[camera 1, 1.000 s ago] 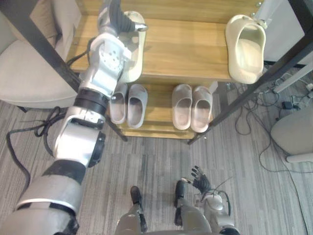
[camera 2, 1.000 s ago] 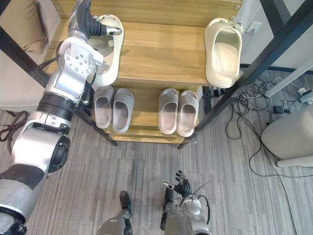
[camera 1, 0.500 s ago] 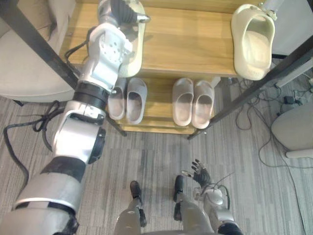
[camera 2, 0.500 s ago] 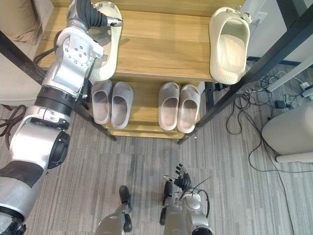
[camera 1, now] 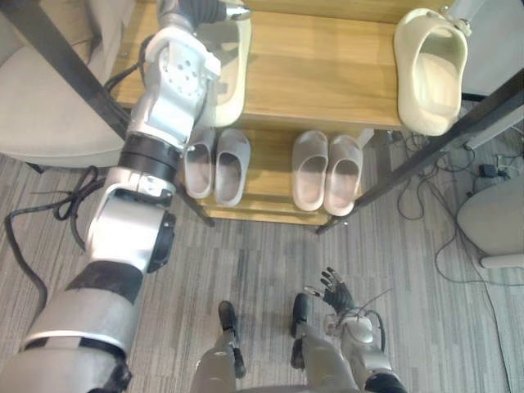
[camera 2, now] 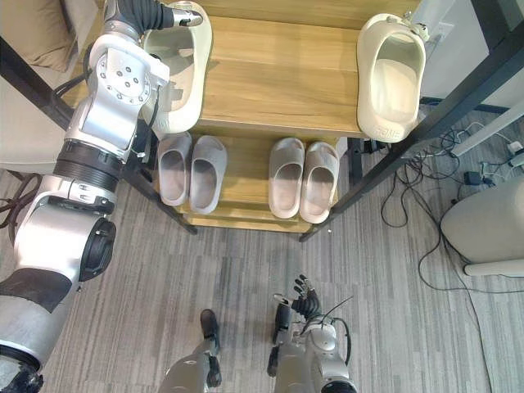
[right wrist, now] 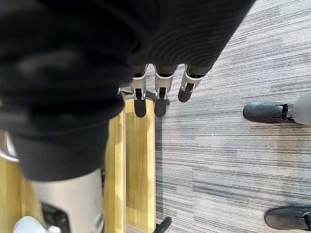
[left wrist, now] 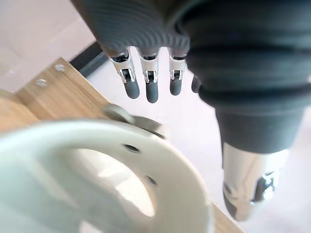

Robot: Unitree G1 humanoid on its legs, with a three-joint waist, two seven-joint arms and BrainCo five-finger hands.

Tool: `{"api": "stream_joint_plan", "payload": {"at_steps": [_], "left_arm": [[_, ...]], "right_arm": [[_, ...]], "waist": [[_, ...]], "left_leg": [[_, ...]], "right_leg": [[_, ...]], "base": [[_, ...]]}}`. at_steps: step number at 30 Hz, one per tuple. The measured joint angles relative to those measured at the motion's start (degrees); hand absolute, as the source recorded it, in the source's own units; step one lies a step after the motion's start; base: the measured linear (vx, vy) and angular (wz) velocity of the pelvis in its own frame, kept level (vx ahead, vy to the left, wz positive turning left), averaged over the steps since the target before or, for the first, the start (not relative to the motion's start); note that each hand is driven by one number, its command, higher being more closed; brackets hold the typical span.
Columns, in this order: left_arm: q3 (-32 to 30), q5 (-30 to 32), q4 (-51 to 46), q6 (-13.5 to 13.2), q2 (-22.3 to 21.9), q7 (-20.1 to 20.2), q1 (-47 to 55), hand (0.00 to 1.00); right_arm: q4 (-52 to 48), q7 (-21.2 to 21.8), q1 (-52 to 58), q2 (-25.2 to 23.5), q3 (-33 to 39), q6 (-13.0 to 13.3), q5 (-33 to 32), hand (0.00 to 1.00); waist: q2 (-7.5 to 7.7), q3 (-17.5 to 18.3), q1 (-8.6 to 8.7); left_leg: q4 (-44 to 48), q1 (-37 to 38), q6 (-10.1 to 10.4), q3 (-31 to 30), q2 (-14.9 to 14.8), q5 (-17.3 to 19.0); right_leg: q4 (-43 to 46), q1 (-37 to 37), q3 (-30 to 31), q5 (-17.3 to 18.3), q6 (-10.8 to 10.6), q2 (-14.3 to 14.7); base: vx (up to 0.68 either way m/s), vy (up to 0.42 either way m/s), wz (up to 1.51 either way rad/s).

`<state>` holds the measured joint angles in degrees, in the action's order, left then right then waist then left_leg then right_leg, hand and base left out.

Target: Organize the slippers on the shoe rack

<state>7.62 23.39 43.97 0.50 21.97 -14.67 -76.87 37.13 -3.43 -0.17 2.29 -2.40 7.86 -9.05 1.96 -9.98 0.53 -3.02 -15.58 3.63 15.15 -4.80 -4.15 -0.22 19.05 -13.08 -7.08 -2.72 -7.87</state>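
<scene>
Setting: grey carpeted floor (camera 2: 246, 270); wooden shoe rack (camera 2: 278, 74) in a black frame.
Left hand (camera 2: 155, 15): over the back end of the left cream clog (camera 2: 176, 74); fingers (left wrist: 148, 87) straight, nothing clasped; cannot tell whether it touches the clog.
Left cream clog: top shelf, far left end.
Right cream clog (camera 2: 391, 78): same shelf, far right end, well apart from its mate.
Lower shelf: left grey pair (camera 2: 190, 168) and right grey pair (camera 2: 303, 178), each side by side.
Right hand (camera 2: 304, 304): low near the floor, fingers relaxed, empty.
Progress: grey pairs look finished; cream clogs split, so bringing them together is probably what is left.
</scene>
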Motion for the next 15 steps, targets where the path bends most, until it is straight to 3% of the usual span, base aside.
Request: {"api": "stream_joint_plan", "payload": {"at_steps": [15], "left_arm": [[-0.96,0.16,-1.21,-0.01,0.99,-0.01,2.60,0.00]], "right_arm": [[2.22,0.00,-0.39,0.03,-0.06,-0.02,0.03,0.00]], "waist": [[-0.01,0.00,-0.22]], "left_leg": [[0.04,0.00,-0.03,-0.13,0.01,-0.07]], "right_leg": [[0.00,-0.13,-0.21,0.00,0.00,-0.03]], "base": [[0.00,0.000,0.00]]}}
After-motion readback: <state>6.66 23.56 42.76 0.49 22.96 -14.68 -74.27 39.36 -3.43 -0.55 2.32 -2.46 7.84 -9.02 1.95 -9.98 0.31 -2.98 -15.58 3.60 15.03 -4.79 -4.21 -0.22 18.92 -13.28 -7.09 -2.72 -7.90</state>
